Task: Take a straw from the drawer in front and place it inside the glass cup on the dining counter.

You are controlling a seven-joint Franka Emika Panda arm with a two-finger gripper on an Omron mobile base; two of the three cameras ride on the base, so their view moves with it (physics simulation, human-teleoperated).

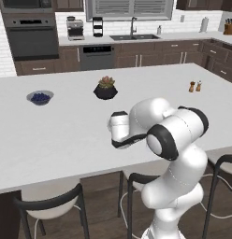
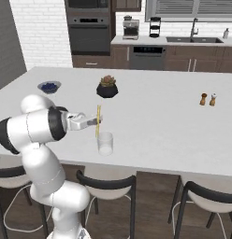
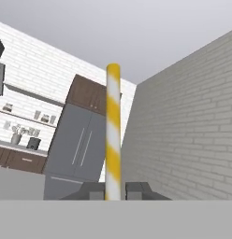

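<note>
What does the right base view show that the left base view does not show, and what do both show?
Right base view: the thin yellow-striped straw, upright in the shut gripper above the clear glass cup.
Left base view: wooden knife block.
Both: white dining counter, dark blue bowl, potted plant, brown shaker pair.

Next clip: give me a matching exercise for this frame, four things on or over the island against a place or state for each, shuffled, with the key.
Things:
1. straw
2. glass cup
3. blue bowl
4. shaker pair

Places or states:
A. far end of the dining counter, towards the sink side
B. upright, pinched in the shut hand
C. beside the dark potted plant, near the oven side
D. on the near edge, just below the straw's tip

Pairs: 1-B, 2-D, 3-C, 4-A
</note>
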